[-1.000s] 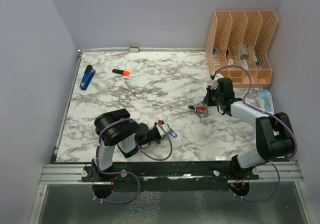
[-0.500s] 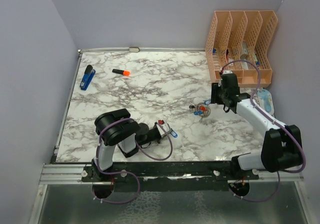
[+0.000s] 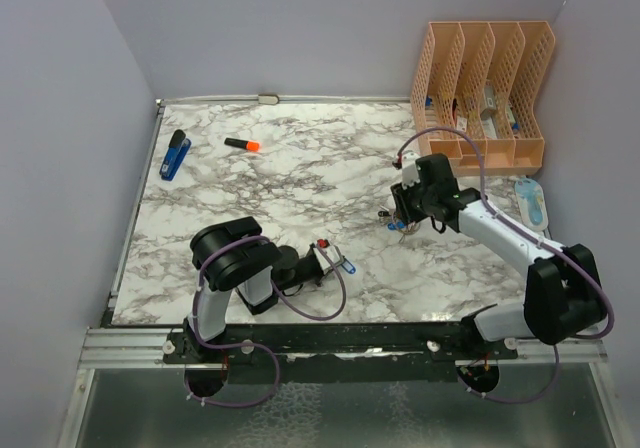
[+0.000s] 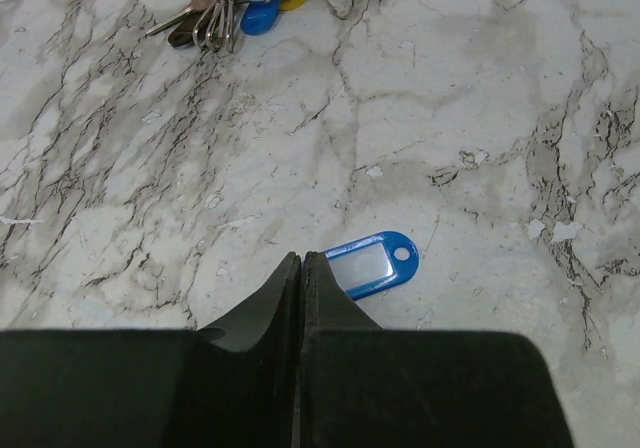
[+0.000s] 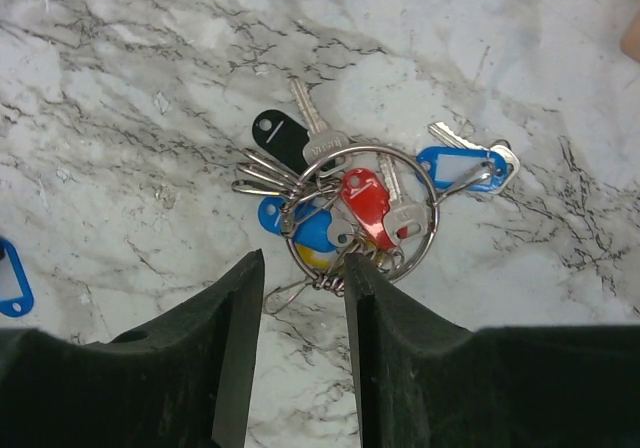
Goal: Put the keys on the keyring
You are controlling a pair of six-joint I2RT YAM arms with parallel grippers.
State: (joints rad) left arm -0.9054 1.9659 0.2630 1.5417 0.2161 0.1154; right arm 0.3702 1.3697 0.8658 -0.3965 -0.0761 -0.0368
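The keyring (image 5: pixel 365 208) lies flat on the marble table: a silver wire ring with metal keys and red, blue, yellow and black tags. A blue-tagged key (image 5: pixel 458 166) lies at its right rim. My right gripper (image 5: pixel 300 263) is open just above the ring's near edge, empty; the top view shows it (image 3: pixel 402 208) over the keyring (image 3: pixel 397 225). A second blue tag (image 4: pixel 370 266) lies on the table beside my left gripper (image 4: pixel 301 258), which is shut and empty, its right finger covering the tag's near end. Both show in the top view (image 3: pixel 346 265).
An orange file organizer (image 3: pixel 485 88) stands at the back right. A pale blue object (image 3: pixel 530 200) lies at the right edge. A blue stapler (image 3: pixel 175 155) and an orange highlighter (image 3: pixel 242 145) lie at the back left. Walls enclose the table.
My right gripper drew back to the right half a second ago, then moved left and now sits over the keyring. The left arm has not moved.
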